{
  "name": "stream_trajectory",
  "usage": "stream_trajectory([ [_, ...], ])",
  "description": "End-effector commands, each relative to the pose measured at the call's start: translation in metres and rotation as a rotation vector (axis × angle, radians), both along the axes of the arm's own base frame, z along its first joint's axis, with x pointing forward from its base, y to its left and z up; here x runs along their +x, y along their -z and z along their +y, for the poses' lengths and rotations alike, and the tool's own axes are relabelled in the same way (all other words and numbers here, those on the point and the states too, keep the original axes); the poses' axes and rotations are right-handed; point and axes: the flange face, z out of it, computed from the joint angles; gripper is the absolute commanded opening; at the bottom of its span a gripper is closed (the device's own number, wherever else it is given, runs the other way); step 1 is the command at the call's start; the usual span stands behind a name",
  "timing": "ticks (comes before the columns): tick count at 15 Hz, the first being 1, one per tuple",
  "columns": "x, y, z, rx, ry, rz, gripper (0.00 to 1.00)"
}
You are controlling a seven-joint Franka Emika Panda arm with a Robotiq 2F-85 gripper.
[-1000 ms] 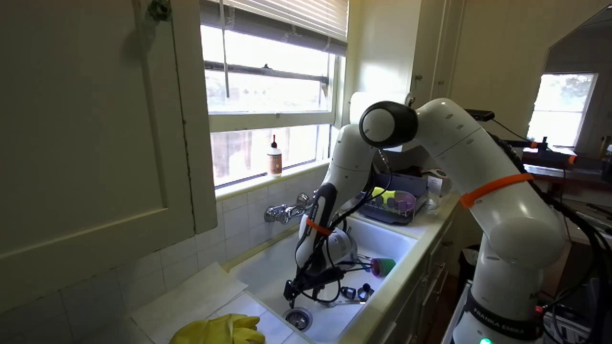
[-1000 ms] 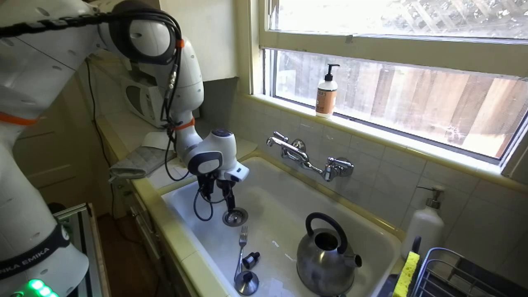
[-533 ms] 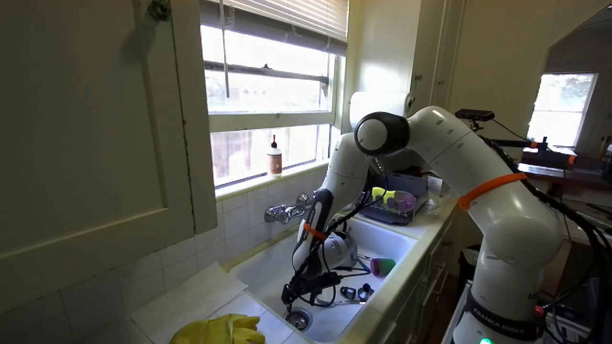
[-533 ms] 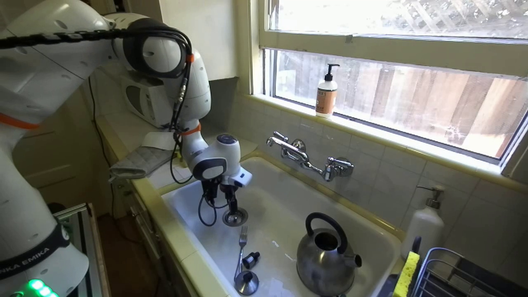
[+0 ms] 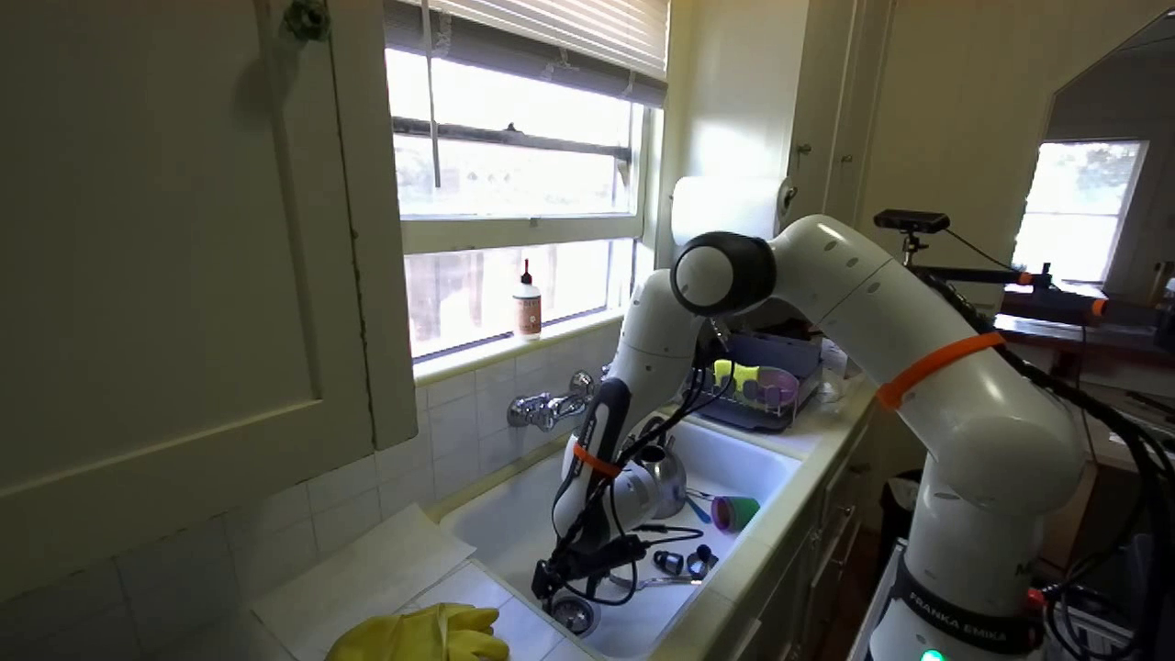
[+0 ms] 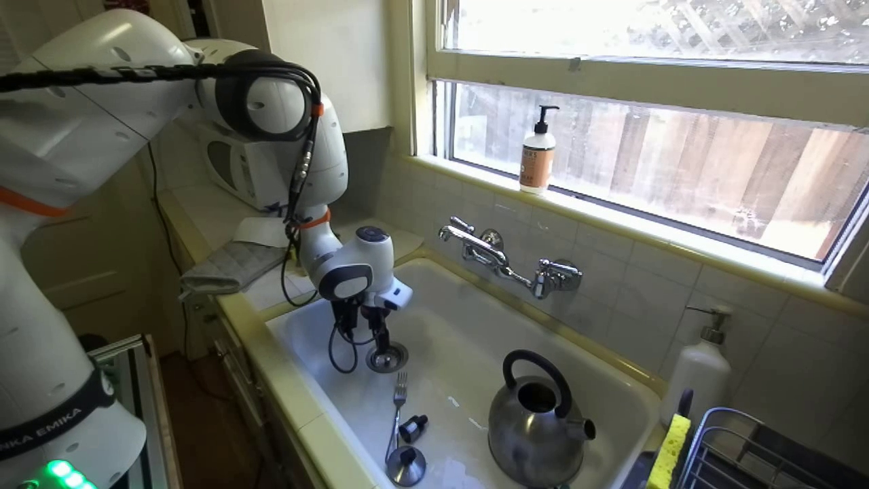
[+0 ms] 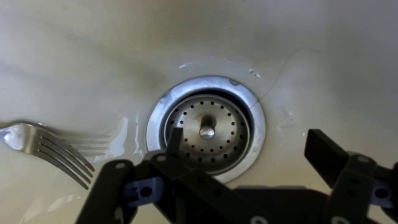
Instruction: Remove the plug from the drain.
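Note:
The plug [image 7: 214, 144] is a round metal strainer with holes and a short central knob [image 7: 207, 133]. It sits inside the shiny drain ring [image 7: 259, 137] of the white sink. The plug also shows in both exterior views [image 5: 574, 617] [image 6: 388, 358]. My gripper [image 7: 245, 135] is open and empty above the drain. In the wrist view, its left finger overlaps the plug's left part and the knob appears between the fingers, nearer the left one. The right finger appears over bare sink, right of the ring. In both exterior views the gripper [image 5: 551, 599] [image 6: 384, 339] points down at the drain.
A fork [image 7: 56, 149] lies left of the drain in the wrist view. A small dark bottle [image 6: 413, 428], a metal funnel-like piece [image 6: 406, 466] and a kettle [image 6: 536, 435] are in the sink. A cup [image 5: 734, 514] lies there too. The faucet [image 6: 475, 244] juts from the wall.
The arm has lowered, bringing the gripper down closer to the drain, and shifted a little left in an exterior view. The last half second shows only a small shift. The plug has not moved.

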Motion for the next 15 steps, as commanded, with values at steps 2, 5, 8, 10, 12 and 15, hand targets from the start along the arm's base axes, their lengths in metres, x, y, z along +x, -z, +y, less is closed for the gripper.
stream_trajectory([
  [2, 0.010, 0.027, 0.004, -0.002, -0.001, -0.057, 1.00],
  [5, 0.015, 0.036, 0.007, 0.004, 0.003, -0.100, 0.68],
  [8, 0.018, 0.043, 0.009, 0.010, 0.007, -0.123, 0.42],
  [10, 0.020, 0.047, 0.011, 0.014, 0.008, -0.132, 0.28],
  [12, 0.022, 0.049, 0.011, 0.021, 0.010, -0.140, 0.12],
  [15, 0.021, 0.050, 0.012, 0.030, 0.007, -0.138, 0.00],
])
